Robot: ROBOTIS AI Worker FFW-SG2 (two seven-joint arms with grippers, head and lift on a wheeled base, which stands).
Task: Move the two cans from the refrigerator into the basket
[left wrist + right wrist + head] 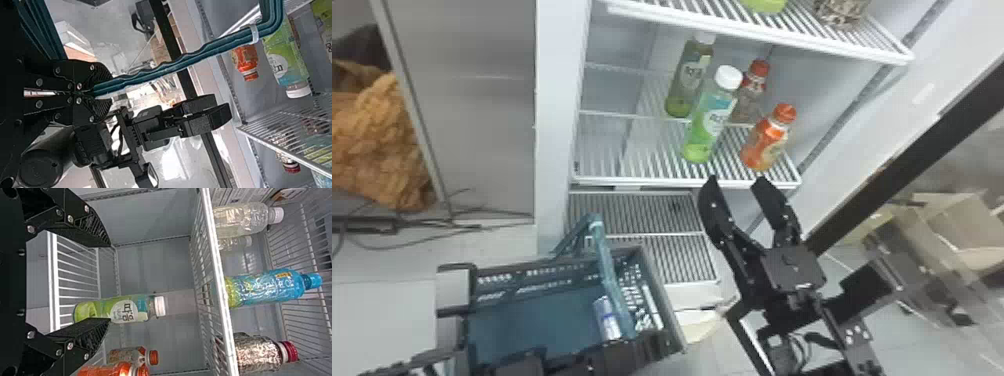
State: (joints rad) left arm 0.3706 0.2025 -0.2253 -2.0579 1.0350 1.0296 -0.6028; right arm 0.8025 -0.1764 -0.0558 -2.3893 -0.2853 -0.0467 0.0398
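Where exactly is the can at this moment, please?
In the head view, the can lies in the basket at the lower left, toward the basket's right-hand end, just left of the teal handle.

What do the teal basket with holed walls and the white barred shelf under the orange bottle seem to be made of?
The teal basket looks like matte moulded plastic: regular openings in its walls. The white shelf is probably metal wire with a smooth coating, judging by its thin, straight, evenly spaced bars; plastic cannot be ruled out.
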